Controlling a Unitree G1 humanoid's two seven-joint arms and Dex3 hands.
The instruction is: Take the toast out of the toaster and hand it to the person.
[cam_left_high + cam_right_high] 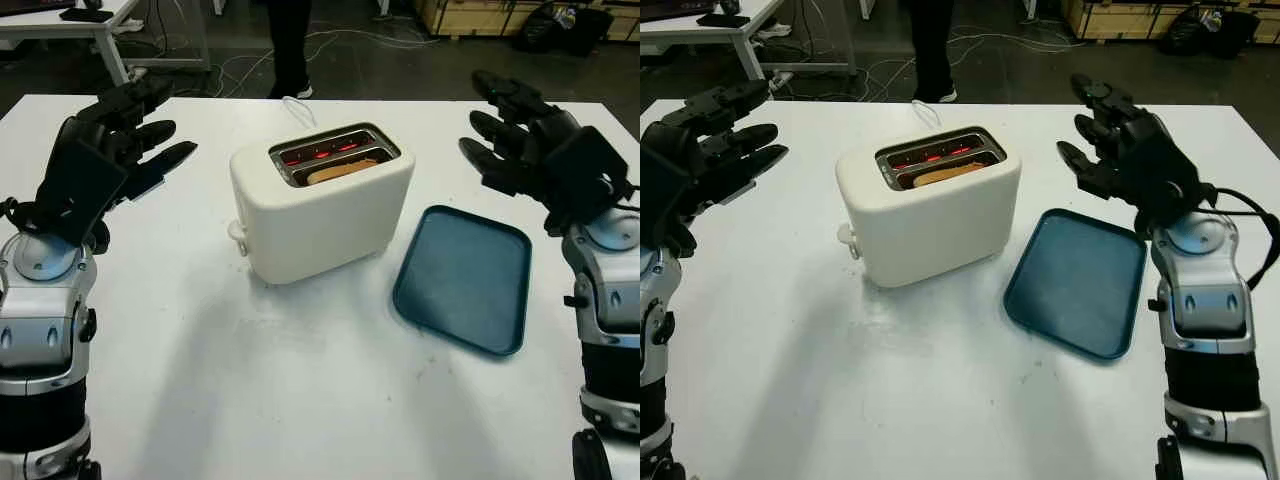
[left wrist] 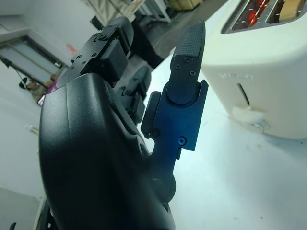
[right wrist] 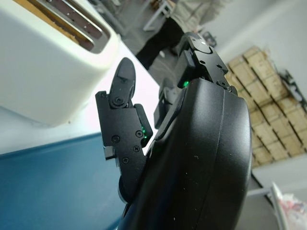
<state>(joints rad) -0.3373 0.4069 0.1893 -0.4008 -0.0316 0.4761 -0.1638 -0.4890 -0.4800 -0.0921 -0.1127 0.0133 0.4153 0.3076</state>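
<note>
Setting: lab or workshop, showing loose cables (image 1: 360, 40) trailing over dark floor, stacked wooden crates (image 3: 261, 103), white worktable (image 1: 300, 400).

1. A white counter (image 1: 300, 400) fills most of the scene, its surface lightly scuffed.
2. A dark teal tray (image 1: 463, 278) lies flat on the counter at the right, set at a slant, with rounded corners and a raised rim.
3. A white cord (image 1: 298, 108) loops on the counter near its far edge.
4. Beyond the far edge lies a dark floor (image 1: 400, 70) with loose cables (image 1: 360, 42) trailing across it.
5. A second white table (image 1: 70, 25) stands at far left with dark objects on top.
6. Wooden crates (image 1: 480, 15) sit at far right.
</note>
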